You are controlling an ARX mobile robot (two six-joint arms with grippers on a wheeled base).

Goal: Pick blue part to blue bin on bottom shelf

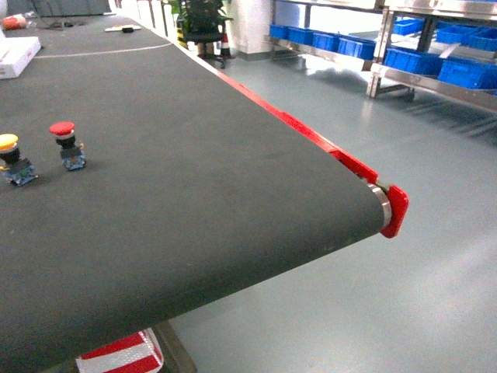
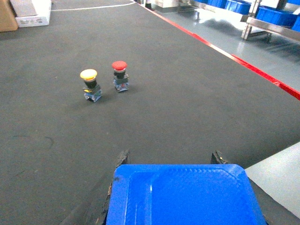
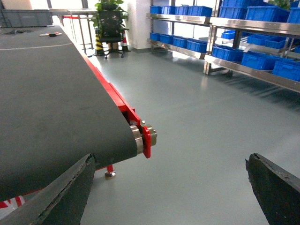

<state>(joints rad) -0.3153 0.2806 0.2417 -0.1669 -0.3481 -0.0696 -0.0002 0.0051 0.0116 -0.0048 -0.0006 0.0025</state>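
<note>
The blue part fills the bottom of the left wrist view, seen very close as a blue slab with rounded corners. My left gripper is shut on it, one dark fingertip at each upper corner, above the dark conveyor belt. My right gripper is open and holds nothing, hanging over the grey floor past the belt's end. Several blue bins stand on steel racks across the floor, some on the bottom shelf. Neither gripper shows in the head view.
A yellow-capped button and a red-capped button stand upright on the belt at the left. The belt ends at a roller with a red guard. A white box lies far back. Open grey floor separates belt and racks.
</note>
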